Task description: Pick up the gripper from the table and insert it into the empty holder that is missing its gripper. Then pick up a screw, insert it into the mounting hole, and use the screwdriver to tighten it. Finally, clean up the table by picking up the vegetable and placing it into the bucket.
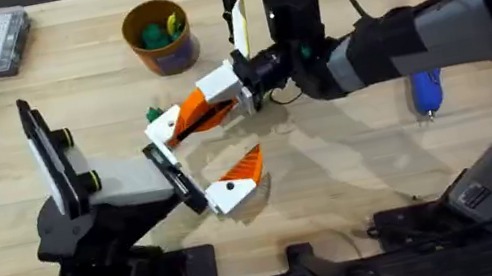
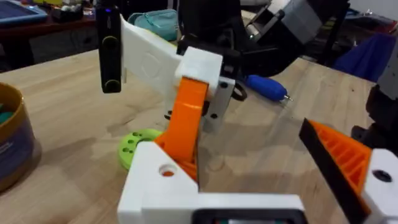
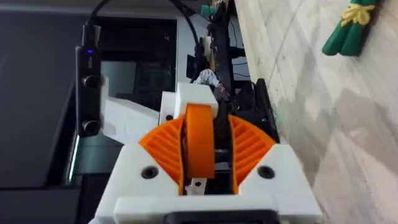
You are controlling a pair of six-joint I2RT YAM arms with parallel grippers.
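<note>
The right tool (image 3: 200,155) pinches the orange ridged white-based finger piece (image 1: 184,118) beside the flat black bar holder (image 1: 172,176); slight tilt could jam insertion. The left tool's state seems untellable.

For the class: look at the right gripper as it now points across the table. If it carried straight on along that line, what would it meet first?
Most likely the holder, the black bar on the left arm. The right gripper points lower left, clamping the gripper whose white base leads and sits at the bar's near end. Whether they already touch is unclear.
</note>
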